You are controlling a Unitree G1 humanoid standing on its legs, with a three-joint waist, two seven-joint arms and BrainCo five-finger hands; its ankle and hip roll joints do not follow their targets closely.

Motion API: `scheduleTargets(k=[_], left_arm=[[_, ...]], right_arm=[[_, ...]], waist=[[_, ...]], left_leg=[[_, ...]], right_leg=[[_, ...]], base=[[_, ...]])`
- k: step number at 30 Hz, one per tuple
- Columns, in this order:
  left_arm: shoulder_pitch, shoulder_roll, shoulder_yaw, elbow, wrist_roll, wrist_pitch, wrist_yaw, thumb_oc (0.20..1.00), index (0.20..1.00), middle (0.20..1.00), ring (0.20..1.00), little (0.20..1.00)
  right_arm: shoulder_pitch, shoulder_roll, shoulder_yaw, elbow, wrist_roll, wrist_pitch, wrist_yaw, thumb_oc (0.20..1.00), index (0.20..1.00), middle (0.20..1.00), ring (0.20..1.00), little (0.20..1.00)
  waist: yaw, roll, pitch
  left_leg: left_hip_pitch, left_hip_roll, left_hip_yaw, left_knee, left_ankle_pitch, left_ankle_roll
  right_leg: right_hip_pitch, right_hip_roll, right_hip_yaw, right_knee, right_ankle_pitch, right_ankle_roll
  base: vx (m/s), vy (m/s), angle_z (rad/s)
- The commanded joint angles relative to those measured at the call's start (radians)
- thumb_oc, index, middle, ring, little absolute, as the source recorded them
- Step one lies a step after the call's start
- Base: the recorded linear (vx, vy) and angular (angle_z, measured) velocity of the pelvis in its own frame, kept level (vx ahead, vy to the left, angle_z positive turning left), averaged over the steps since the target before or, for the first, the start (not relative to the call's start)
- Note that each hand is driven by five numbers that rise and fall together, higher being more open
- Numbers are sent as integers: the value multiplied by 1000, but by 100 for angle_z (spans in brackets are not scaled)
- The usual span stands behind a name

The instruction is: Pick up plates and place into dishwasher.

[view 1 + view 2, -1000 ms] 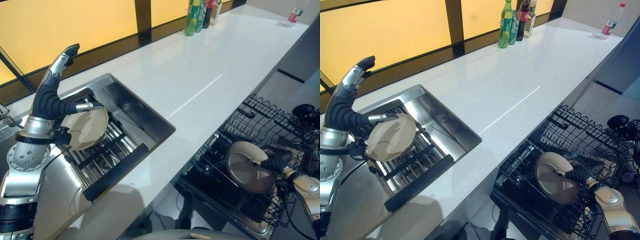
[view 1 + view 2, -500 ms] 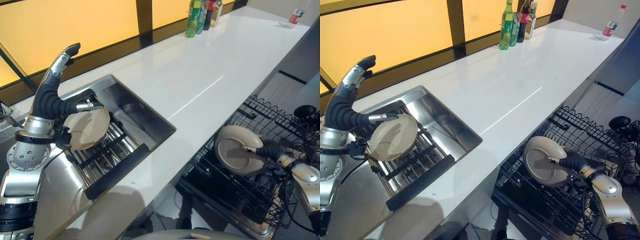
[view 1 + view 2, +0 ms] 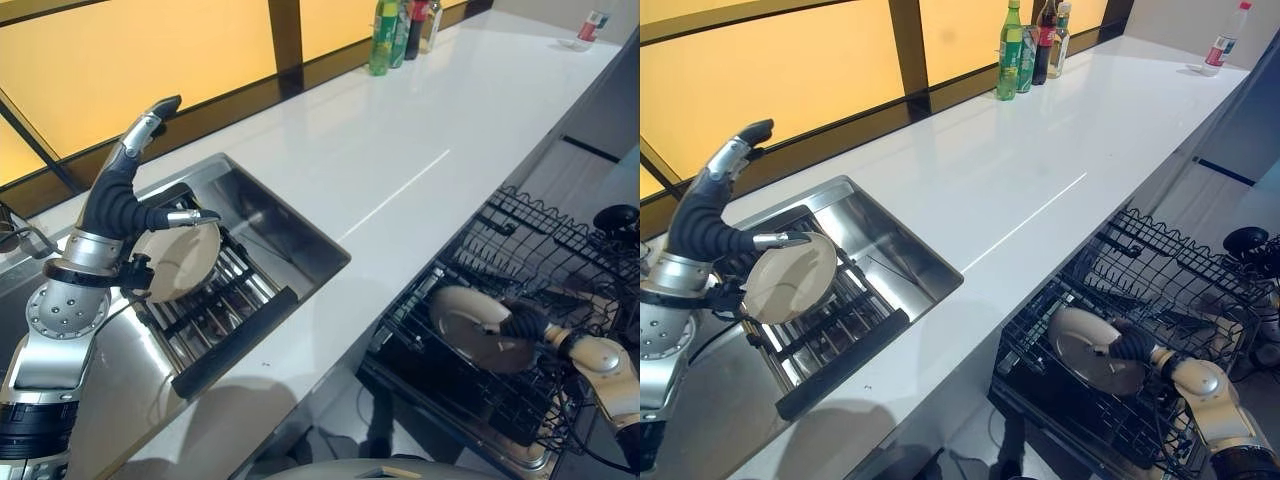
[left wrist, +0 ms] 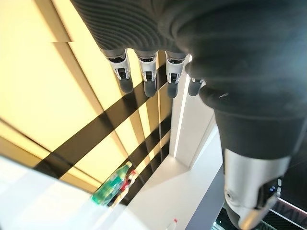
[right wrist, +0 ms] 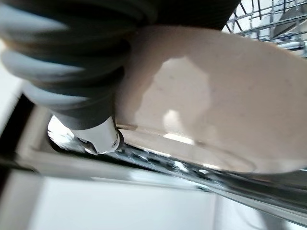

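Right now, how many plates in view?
2. One plate stands in the sink rack, beside the left robot hand. The other plate is held by the right robot hand in the dishwasher rack. More may be hidden.

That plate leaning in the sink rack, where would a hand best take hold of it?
By its upper rim, I'd judge, coming down from above. The plate leans tilted on the sink rack, its lower edge among the bars, its top edge free. The left hand, fingers straight, is already up beside that edge.
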Motion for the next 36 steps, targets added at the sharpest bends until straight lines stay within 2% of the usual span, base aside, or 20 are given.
scheduleTargets(k=[1, 8, 13, 17, 21, 26, 27, 28, 36], left_arm=[[-125, 53, -56, 26, 6, 1, 61, 1000, 1000, 1000, 1000, 1000], [-199, 80, -110, 20, 19, 9, 118, 1000, 1000, 1000, 1000, 1000], [-203, 86, -109, 19, 23, 13, 127, 1000, 1000, 1000, 1000, 1000], [-221, 88, -117, 16, 32, 16, 124, 1000, 1000, 1000, 1000, 1000], [-238, 97, -117, 11, 16, 17, 115, 1000, 1000, 1000, 1000, 1000], [-217, 98, -97, 6, 4, 15, 93, 1000, 1000, 1000, 1000, 1000], [-209, 97, -91, 4, 3, 15, 91, 1000, 1000, 1000, 1000, 1000], [-198, 96, -82, 2, 2, 16, 88, 1000, 1000, 1000, 1000, 1000], [-104, 58, -18, 6, 22, -7, 58, 1000, 1000, 1000, 1000, 1000]], right_arm=[[-84, -59, 115, 25, -22, -35, 0, 200, 200, 200, 200, 200], [-175, -58, 225, 34, -29, 10, -16, 200, 200, 200, 200, 200], [-159, -39, 257, 75, -74, 15, -12, 200, 200, 200, 200, 200], [-163, -3, 280, 166, -40, 14, -26, 200, 200, 200, 200, 200], [-178, 23, 285, 260, -24, -12, -61, 200, 200, 200, 200, 200], [-138, 32, 251, 214, -40, 15, -117, 200, 200, 200, 200, 200], [-126, 31, 236, 201, -43, 17, -142, 824, 824, 824, 824, 824], [-113, 30, 220, 187, -50, 16, -150, 1000, 1000, 1000, 1000, 1000], [-23, 40, 98, 57, -101, 64, -206, 1000, 1000, 1000, 1000, 1000]], waist=[[30, -6, 8], [35, 13, 82], [39, 13, 100], [51, 16, 122], [62, 20, 128], [61, 8, 105], [58, 5, 98], [56, 1, 92], [40, -21, 37]], left_leg=[[-139, -23, 0, 41, 46, -1], [-200, -31, -16, 57, 62, -3], [-218, -32, -15, 75, 61, -3], [-241, -38, -18, 109, 54, 1], [-241, -43, -26, 115, 50, 6], [-219, -41, -25, 106, 44, 7], [-212, -40, -22, 105, 43, 7], [-207, -38, -20, 104, 41, 7], [-149, -27, -2, 78, 30, 11]], right_leg=[[-62, -42, -29, 209, -145, 48], [-100, -47, -23, 216, -142, 46], [-112, -53, -27, 229, -145, 45], [-127, -59, -31, 248, -150, 38], [-120, -62, -37, 250, -152, 34], [-103, -60, -43, 243, -153, 36], [-99, -59, -43, 242, -152, 36], [-96, -58, -42, 242, -153, 37], [-58, -40, -32, 221, -151, 37]], base=[[-131, -48, 5], [-102, -26, 0], [-6, -15, 2], [-30, -40, 5], [10, -25, 12], [52, -10, 6], [60, 2, 6], [60, 1, 6], [63, -4, 0]])
